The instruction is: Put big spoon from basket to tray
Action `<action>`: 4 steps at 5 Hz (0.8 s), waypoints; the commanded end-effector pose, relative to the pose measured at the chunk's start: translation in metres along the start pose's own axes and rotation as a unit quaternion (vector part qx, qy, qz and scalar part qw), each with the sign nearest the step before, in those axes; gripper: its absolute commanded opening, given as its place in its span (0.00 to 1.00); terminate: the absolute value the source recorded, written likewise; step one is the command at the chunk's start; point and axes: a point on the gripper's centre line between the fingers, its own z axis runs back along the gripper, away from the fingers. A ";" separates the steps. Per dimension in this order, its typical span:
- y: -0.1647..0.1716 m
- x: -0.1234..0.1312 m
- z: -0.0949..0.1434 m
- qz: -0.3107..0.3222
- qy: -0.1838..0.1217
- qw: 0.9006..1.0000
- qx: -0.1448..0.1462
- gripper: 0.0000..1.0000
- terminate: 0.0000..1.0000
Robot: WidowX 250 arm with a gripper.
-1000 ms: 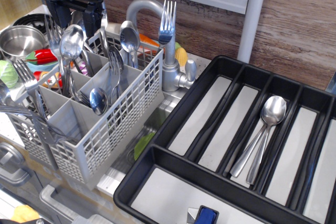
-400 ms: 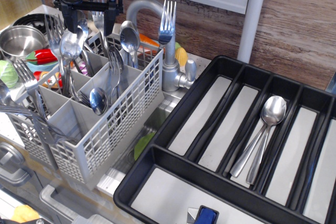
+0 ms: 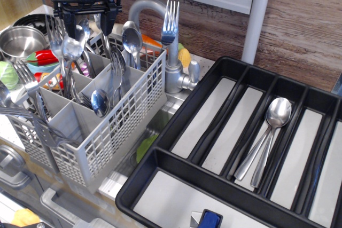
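A blue-and-white object sits at the bottom edge in the tray's front cross compartment. The tray, black with pale grey bottoms, fills the right and lower part of the view. Two spoons lie together in one of its long compartments, bowls toward the far end, handles pointing near-left. Left of the tray the basket, light grey lattice, stands packed with upright cutlery: a small spoon low in a front compartment, forks leaning out on the left side. The big spoon stands in a rear-left compartment, bowl up, handle down inside the basket. Behind the basket a grey faucet rises, with a fork in front of its neck. A steel pot sits far left. The gripper hangs above the basket's back-left corner, jaws spread, one on each side of the upper cutlery tips, just above the big spoon's bowl; contact cannot be told.
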 end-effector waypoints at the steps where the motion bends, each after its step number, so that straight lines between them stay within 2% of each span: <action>1: 0.008 0.008 0.000 0.030 -0.002 1.000 0.003 1.00 0.00; 2: 0.017 0.008 -0.014 0.041 0.019 0.999 -0.002 0.00 0.00; 4: 0.017 0.008 -0.010 0.024 0.020 0.999 -0.003 0.00 0.00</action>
